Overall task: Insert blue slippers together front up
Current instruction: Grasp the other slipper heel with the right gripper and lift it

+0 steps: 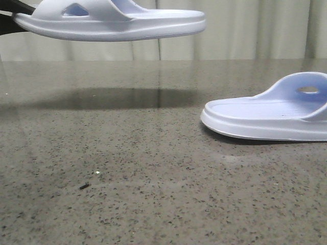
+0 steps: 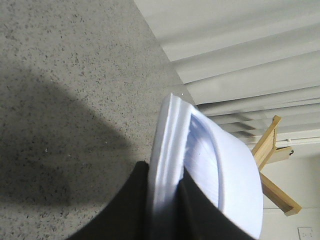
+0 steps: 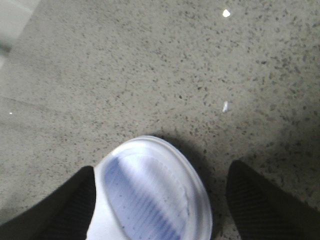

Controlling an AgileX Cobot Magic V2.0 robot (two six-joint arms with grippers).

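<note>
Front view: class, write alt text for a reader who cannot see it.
One pale blue slipper hangs in the air at upper left, held at its left end. Its mate rests flat on the speckled table at right.

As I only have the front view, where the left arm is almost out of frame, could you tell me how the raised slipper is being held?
Observer: The left gripper is shut on the raised slipper, with its sole clamped between the two fingers.
Operator: Thank you. Where is the right gripper?
Observer: The right gripper is open, with its fingers on either side of the resting slipper's rounded end.
Operator: Is it touching that slipper?
Observer: One finger stands apart, with bare table between. The other is close beside the slipper, but I cannot tell if it touches.
</note>
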